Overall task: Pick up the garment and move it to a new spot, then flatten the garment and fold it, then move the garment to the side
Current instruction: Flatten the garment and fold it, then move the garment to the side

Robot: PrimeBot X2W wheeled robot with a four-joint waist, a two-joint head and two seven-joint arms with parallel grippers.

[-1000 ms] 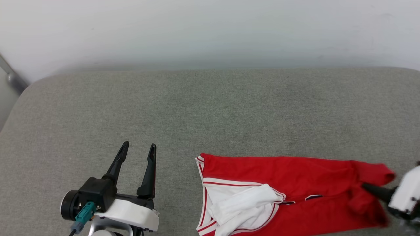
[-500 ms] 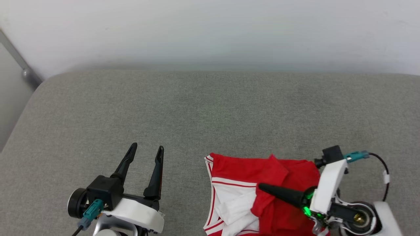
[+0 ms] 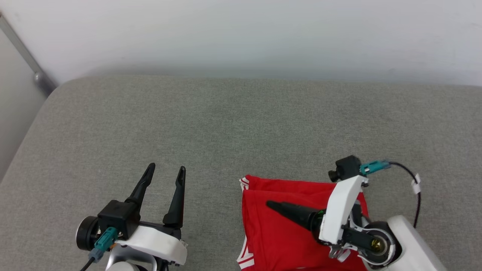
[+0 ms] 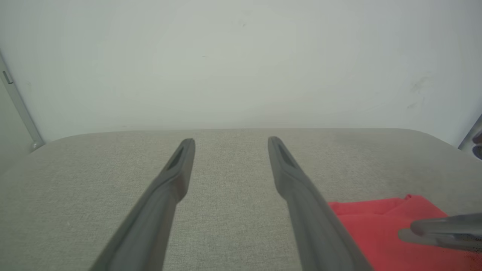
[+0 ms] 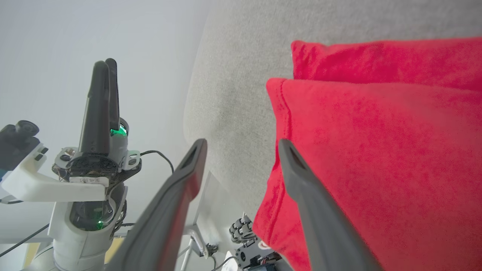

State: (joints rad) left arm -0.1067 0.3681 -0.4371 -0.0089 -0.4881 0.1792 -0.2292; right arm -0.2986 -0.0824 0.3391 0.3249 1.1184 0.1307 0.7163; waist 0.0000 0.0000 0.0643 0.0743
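Looked like the folding step: the garment (image 3: 278, 233) lay doubled over at the grey cushion's (image 3: 226, 120) front edge, right gripper (image 3: 270, 205) spread open, gripping nothing, left gripper (image 3: 166, 167) open and empty too. Next, probably gripping an edge to slide it aside

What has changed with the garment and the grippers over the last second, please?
The right gripper carried the right end of the garment leftward over itself, folding it in half and covering its white part; its fingers now stand apart, so it seems to have let go. The left gripper stayed open.
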